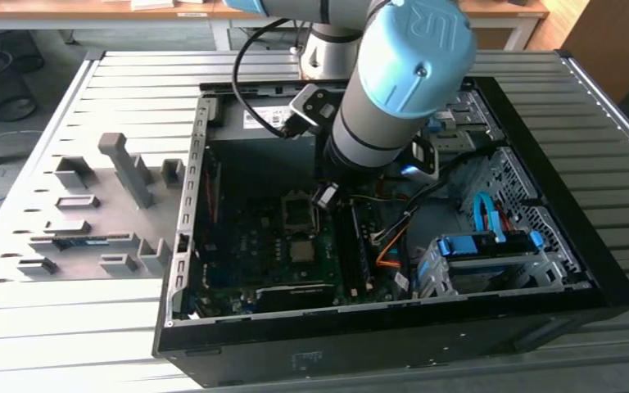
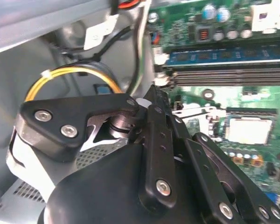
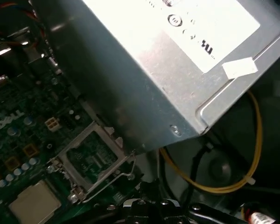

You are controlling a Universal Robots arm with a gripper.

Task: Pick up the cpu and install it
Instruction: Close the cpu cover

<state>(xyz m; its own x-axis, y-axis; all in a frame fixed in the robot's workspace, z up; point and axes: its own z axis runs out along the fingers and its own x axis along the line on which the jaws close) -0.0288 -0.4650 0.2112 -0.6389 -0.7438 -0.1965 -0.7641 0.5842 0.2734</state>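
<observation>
Inside the open computer case (image 1: 402,319), the arm's gripper (image 1: 326,195) hangs low over the green board (image 1: 243,246); it is shut. The cpu (image 1: 304,250), a small silver square, lies flat in the socket (image 1: 296,209), whose frame stands open to the side. The chip is probably light, stiff, slick-topped and fragile underneath, best taken by opposite edges; the case also holds a grey power box (image 3: 154,70).
</observation>
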